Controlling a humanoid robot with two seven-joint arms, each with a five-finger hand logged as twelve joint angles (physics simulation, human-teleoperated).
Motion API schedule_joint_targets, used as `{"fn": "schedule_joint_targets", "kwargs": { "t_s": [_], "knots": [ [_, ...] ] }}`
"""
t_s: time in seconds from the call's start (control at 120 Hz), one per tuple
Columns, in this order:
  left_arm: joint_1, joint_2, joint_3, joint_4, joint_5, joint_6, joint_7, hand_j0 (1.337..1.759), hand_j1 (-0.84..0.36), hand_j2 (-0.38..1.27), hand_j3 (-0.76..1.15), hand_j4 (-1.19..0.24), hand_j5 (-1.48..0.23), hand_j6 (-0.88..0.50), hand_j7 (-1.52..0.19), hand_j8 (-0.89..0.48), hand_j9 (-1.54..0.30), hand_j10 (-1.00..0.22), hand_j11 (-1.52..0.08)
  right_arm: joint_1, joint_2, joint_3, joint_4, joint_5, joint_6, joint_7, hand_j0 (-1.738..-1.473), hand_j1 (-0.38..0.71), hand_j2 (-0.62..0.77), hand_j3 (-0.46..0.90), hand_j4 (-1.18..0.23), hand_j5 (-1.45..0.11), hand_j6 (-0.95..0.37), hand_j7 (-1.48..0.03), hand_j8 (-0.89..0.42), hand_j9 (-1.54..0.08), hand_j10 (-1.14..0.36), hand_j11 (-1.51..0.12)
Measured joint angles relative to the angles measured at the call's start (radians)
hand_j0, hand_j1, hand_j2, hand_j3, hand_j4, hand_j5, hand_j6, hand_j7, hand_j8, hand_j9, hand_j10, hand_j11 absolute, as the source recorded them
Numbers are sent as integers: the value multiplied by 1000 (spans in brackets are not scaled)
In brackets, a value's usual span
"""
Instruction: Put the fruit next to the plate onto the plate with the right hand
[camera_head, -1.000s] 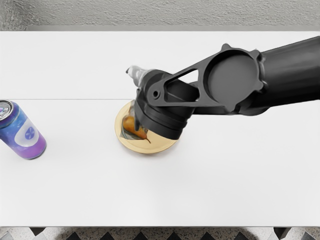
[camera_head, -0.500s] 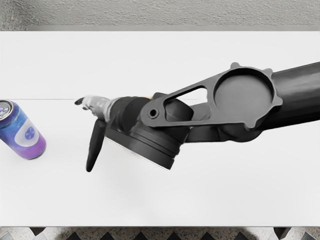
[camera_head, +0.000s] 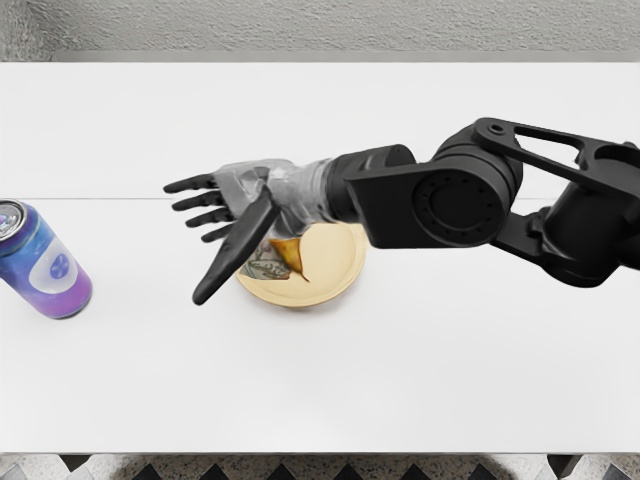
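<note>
While your right hand (camera_head: 238, 205) hovered open, fingers spread, above the left rim of the plate (camera_head: 335, 262), the fruit (camera_head: 288, 256) apparently lay on it; the can (camera_head: 40, 262) stood well apart.

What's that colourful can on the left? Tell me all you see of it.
The can is blue and purple with white marks and a silvery top, metal by its look. It stands on the white table at the picture's far left. Only the table touches it; the open right hand is apart.
</note>
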Motion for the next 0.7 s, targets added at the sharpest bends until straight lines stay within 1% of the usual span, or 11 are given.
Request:
{"fn": "schedule_joint_targets", "kwargs": {
  "t_s": [0.083, 0.142, 0.292, 0.458, 0.558, 0.7],
  "knots": [
    [0, 0, 0, 1, 0, 0, 0, 1658, 349, 0, 0, 0, 0, 0, 0, 0, 0, 0, 0, -29, -54, 21, 0, 80, 123, 0, -1658, -294, -9, 0, -46, -60, -46, -60, -46, -60, -46, -60],
    [0, 0, 0, 0, 0, 0, 0, 1658, 349, 0, 0, 0, 0, 0, 0, 0, 0, 0, 0, -47, -111, 29, 3, 130, 211, 0, -1658, -295, -9, 0, -45, -59, -45, -59, -45, -59, -45, -59],
    [-6, 0, 1, -3, 0, 0, 0, 1658, 349, 0, 0, 0, 0, 0, 0, 0, 0, 0, 0, -111, -319, 35, 5, 232, 451, 0, -1658, -297, -9, 0, -43, -56, -43, -56, -43, -56, -43, -56],
    [-6, 0, 0, -5, 0, 0, 0, 1658, 349, 0, 0, 0, 0, 0, 0, 0, 0, 0, 0, -165, -554, 34, 5, 318, 676, 0, -1658, -301, -8, 0, -40, -52, -39, -52, -40, -52, -40, -52],
    [-6, 0, 0, -6, 0, 0, 0, 1658, 349, 0, 0, 0, 0, 0, 0, 0, 0, 0, 0, -191, -670, 32, 3, 353, 748, 0, -1658, -302, -8, 0, -39, -51, -38, -51, -39, -51, -39, -51],
    [-4, 0, 0, -8, 0, -1, 0, 1658, 349, 0, 0, 0, 0, 0, 0, 0, 0, 0, 0, -235, -821, 31, -12, 412, 781, 0, -1658, -302, -8, 0, -38, -51, -37, -51, -38, -51, -38, -51]
  ]
}}
